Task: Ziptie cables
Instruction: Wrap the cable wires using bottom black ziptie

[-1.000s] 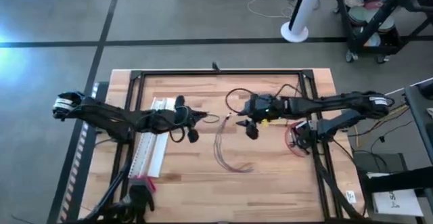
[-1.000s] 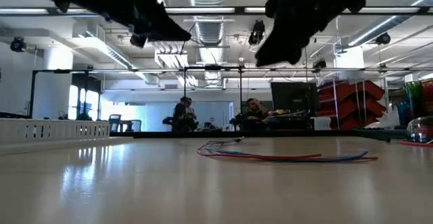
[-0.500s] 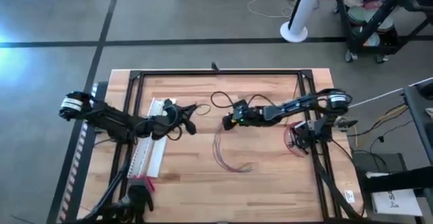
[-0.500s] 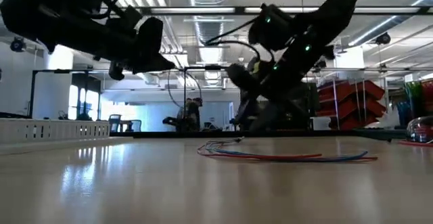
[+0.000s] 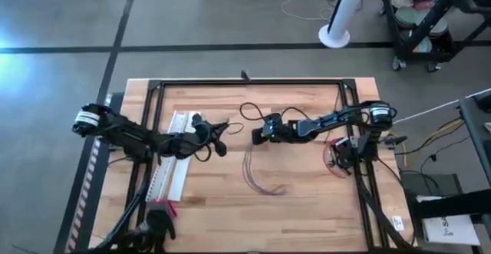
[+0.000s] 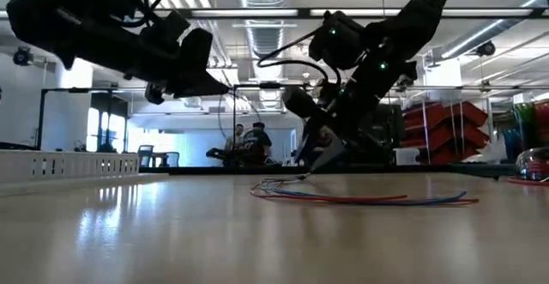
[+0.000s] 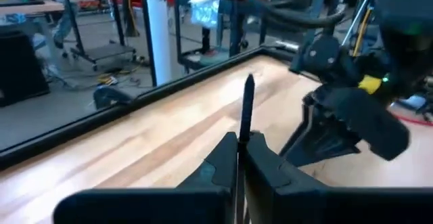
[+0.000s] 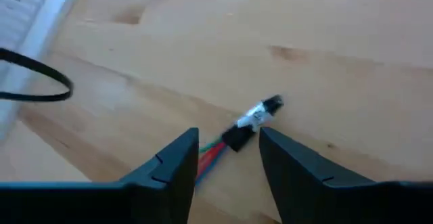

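Note:
The cables (image 5: 257, 173) lie loose on the wooden table, a thin bundle of red, blue and dark wires (image 6: 360, 199). Their small pale end (image 8: 257, 116) points toward the far side. My right gripper (image 8: 229, 135) is open and low over that end, one finger on each side of it (image 5: 258, 136); I cannot tell whether it touches. My left gripper (image 5: 220, 133), a little to the left and above the table, is shut on a black zip tie (image 7: 248, 95). The tie's curved part (image 8: 34, 82) shows in the right wrist view. My left gripper pinches the black zip tie between its two shut fingers, which lie along it. The free end (image 7: 247, 112) sticks straight out past the fingertips toward the right arm. The tie is clear of the table.
A long white slotted strip (image 5: 173, 162) lies along the table's left side. A red coil (image 5: 335, 158) sits at the right by the right arm's base. A black frame (image 5: 245, 82) runs around the table. People sit in the room beyond (image 6: 249, 142).
My right gripper has come down from well above the table and gone toward the left edge, tipping forward, until its fingers stand low over the cables' pale end. My left gripper has come lower with the zip tie. The cables have stayed where they were.

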### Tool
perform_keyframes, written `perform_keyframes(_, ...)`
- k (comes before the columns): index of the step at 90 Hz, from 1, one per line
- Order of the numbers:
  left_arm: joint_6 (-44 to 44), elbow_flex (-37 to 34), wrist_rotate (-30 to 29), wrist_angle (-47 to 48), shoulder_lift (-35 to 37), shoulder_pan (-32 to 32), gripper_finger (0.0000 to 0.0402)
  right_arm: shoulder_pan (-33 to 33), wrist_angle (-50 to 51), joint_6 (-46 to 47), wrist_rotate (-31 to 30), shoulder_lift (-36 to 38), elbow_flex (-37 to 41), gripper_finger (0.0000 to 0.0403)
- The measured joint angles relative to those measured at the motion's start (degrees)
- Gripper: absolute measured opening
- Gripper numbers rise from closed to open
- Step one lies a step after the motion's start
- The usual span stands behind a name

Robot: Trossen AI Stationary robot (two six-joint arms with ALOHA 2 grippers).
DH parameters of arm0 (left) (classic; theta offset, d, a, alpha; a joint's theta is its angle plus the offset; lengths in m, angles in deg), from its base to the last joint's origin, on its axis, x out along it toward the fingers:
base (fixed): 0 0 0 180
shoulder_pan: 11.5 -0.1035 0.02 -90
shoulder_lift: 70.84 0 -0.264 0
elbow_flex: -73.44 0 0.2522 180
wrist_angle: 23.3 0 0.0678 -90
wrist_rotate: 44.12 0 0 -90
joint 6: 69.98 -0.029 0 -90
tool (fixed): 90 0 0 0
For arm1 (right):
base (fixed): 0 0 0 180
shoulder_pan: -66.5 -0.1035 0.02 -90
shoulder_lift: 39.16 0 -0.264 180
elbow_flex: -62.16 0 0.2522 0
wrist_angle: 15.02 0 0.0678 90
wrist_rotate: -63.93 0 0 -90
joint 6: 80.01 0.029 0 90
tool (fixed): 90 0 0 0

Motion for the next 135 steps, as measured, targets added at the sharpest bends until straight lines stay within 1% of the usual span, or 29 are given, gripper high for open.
perform_keyframes(5, 2.36, -0.57, 0.01, 1.54, -0.4, 0.0, 0.0, -0.12, 0.03, 2.3, 0.18, -0.02, -0.01, 0.0141)
perform_keyframes(11, 5.67, -0.2, -0.26, -0.03, -2.66, 0.0, 0.0, -0.51, 0.37, 4.05, 0.12, -0.02, 0.13, 0.0138)
perform_keyframes(17, 6.57, -0.87, -1.39, 1.05, -3.97, 0.0, 0.0, -0.8, -0.74, 6.53, -0.78, -0.71, 0.04, 0.0133)
perform_keyframes(26, 8.14, -0.8, -2.25, -0.07, -7.36, -0.02, 0.0, -1.17, -0.27, 7.79, -2.17, -2.59, -0.62, 0.0125)
perform_keyframes(32, 8.33, -1.12, -3.0, -0.03, -9.21, -0.19, 0.0, -1.51, -1.92, 8.62, -3.0, -4.79, -2.64, 0.0119)
perform_keyframes(44, 8.26, -1.82, -3.34, -3.79, -13.02, -0.47, 0.0, -2.49, -1.37, 9.0, -3.85, -9.22, -7.71, 0.0112)
perform_keyframes(49, 8.22, -1.65, -3.52, -6.39, -14.87, -0.68, 0.0, -2.6, 0.57, 8.96, -3.66, -10.37, -9.91, 0.0112)
perform_keyframes(57, 8.15, -2.8, -3.43, -6.7, -15.22, -0.7, 0.0, -2.6, 4.57, 8.27, -3.42, -12.64, -14.03, 0.0113)
perform_keyframes(64, 8.24, -2.98, -3.4, -8.03, -15.48, -0.83, 0.0, -2.58, 8.62, 5.28, -3.09, -13.45, -16.78, 0.0109)
perform_keyframes(70, 8.18, -4.65, -3.42, -8.79, -14.45, -0.85, 0.0, -2.56, 10.16, 2.2, -3.6, -14.95, -18.9, 0.0094)
perform_keyframes(75, 8.4, -4.77, -3.37, -9.96, -14.3, -0.98, 0.0, -2.34, 10.89, -1.22, -3.31, -15.06, -19.74, 0.0071)
perform_keyframes(83, 8.51, -6.39, -3.65, -9.84, -13.05, -0.96, 0.0, -2.23, 11.36, -6.61, -2.03, -15.05, -20.15, 0.002)
perform_keyframes(87, 8.64, -6.26, -3.55, -10.46, -13.01, -0.98, 0.0, -2.22, 11.35, -9.53, -1.35, -14.27, -19.97, 0.0009)
perform_keyframes(93, 8.45, -7.09, -3.59, -9.97, -12.18, -0.98, 0.0, -2.15, 12.12, -12.65, 1.61, -13.23, -19.82, 0.0008)
perform_keyframes(102, 8.13, -7.13, -3.57, -10.44, -11.76, -0.98, 0.0, -2.38, 15.03, -18.04, 3.94, -9.97, -19.15, 0.0001)
perform_keyframes(107, 7.66, -7.58, -3.34, -10.03, -11.08, -0.98, 0.0, -2.51, 12.49, -22.25, 7.25, -8.39, -19.41, 0.0002)
perform_keyframes(112, 7.51, -7.32, -3.06, -10.3, -11.1, -0.98, 0.0, -2.63, 13.3, -25.07, 10.11, -6.76, -19.12, 0.0001)
perform_keyframes(123, 5.3, -6.79, -1.15, -9.48, -11.24, -0.96, 0.0, -2.64, 11.55, -25.56, 12.05, -6.16, -19.08, 0.0)
perform_keyframes(127, 4.93, -5.78, 0.53, -10.4, -11.72, -0.98, 0.0, -2.63, 11.26, -25.56, 12.62, -6.19, -19.04, 0.0)
perform_keyframes(135, 3.76, -5.51, 1.52, -9.71, -11.78, -0.98, 0.0, -2.58, 7.99, -25.54, 12.82, -7.71, -19.15, 0.0)
